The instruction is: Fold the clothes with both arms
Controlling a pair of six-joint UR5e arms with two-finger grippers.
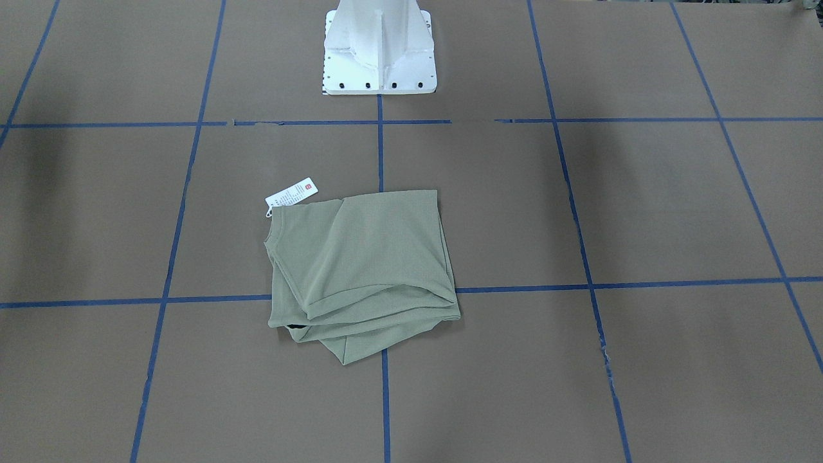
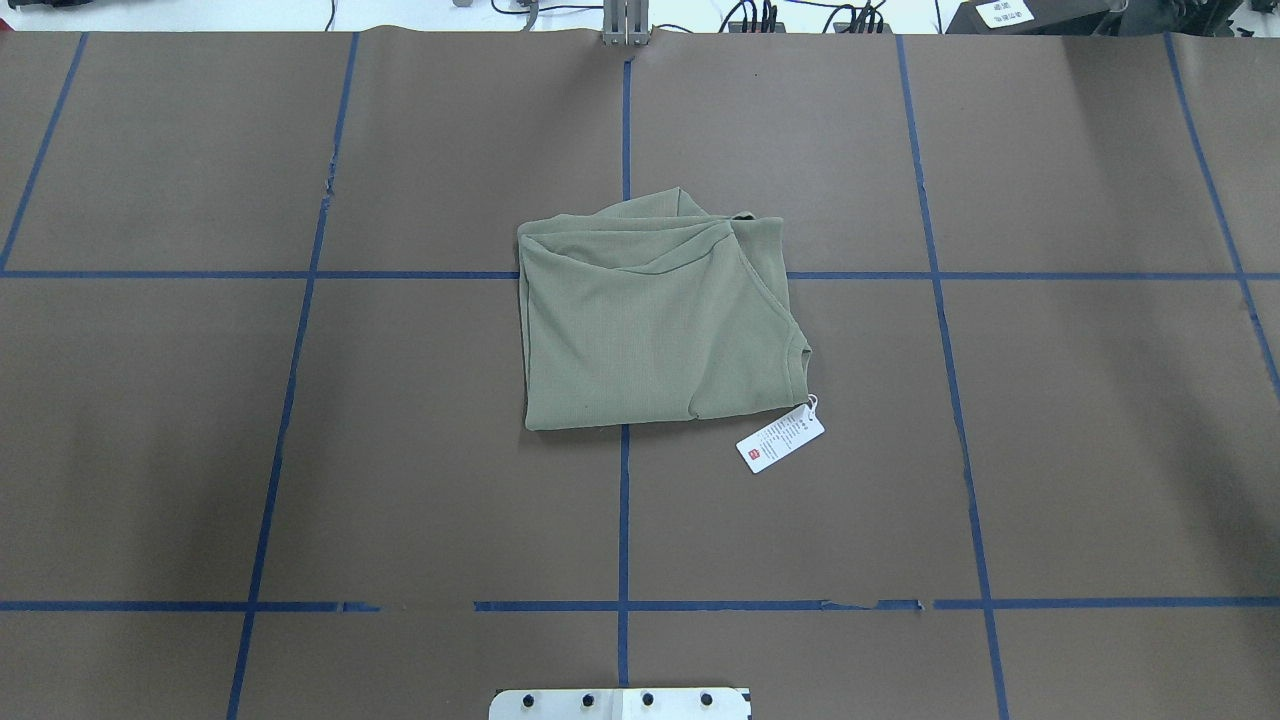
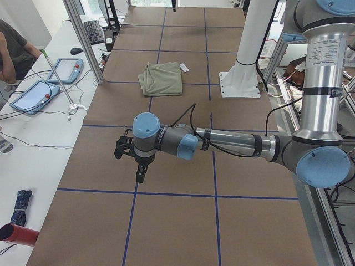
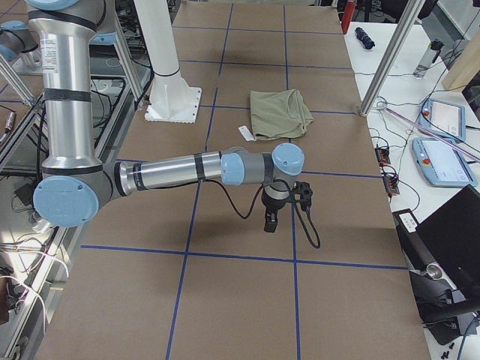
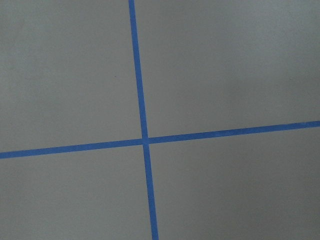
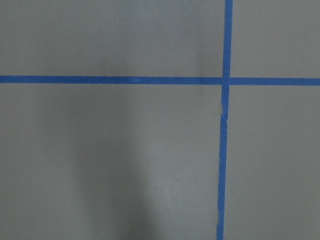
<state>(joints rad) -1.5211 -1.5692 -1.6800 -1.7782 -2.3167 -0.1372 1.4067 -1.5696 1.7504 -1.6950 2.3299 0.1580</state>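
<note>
green shirt (image 3: 161, 80) lies well apart at 12 o'clock from left gripper (image 3: 140, 178) and right gripper (image 4: 268, 225); whether they're clenched, cannot tell. hang tag (image 2: 780, 440) at shirt's 4 o'clock overhead.

Sage-green shirt (image 2: 650, 330), folded roughly square, central, far edge seemingly rumpled, hang tag (image 2: 780, 439) out.

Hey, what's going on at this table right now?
Nothing is being handled. The green shirt lies folded into a rough square in the middle of the table, white hang tag sticking out. The left gripper and right gripper hang over bare table toward opposite ends, away from the shirt; open or shut can't be told.
</note>
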